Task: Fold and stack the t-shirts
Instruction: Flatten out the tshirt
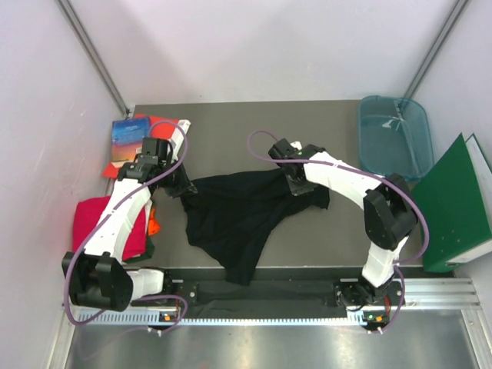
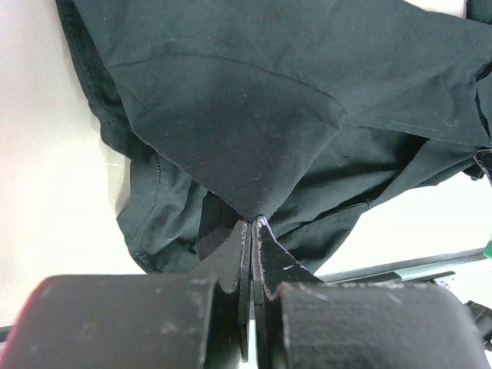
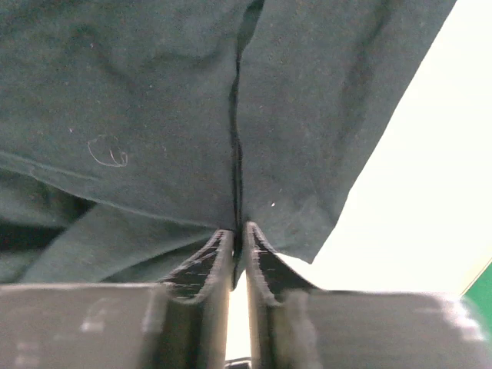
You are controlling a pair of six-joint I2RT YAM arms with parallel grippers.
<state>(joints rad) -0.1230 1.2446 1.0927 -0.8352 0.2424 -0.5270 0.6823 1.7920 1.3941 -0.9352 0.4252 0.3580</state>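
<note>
The large black t-shirt [image 1: 238, 215] hangs stretched between my two grippers over the middle of the table, its lower part trailing toward the near edge. My left gripper [image 1: 178, 187] is shut on its left corner; the left wrist view shows the cloth [image 2: 254, 115] pinched at the closed fingertips [image 2: 254, 223]. My right gripper [image 1: 301, 184] is shut on its right edge; the right wrist view shows a fold of the cloth [image 3: 154, 100] clamped between the fingers [image 3: 238, 231]. The crimson-pink folded t-shirt [image 1: 96, 219] lies at the left, partly under my left arm.
A blue book [image 1: 129, 134] on a flat red sheet [image 1: 171, 123] lies at the back left. A clear blue tub [image 1: 393, 134] stands at the back right. A green binder [image 1: 453, 204] leans at the right edge. A small orange object [image 1: 154, 225] lies beside the pink shirt.
</note>
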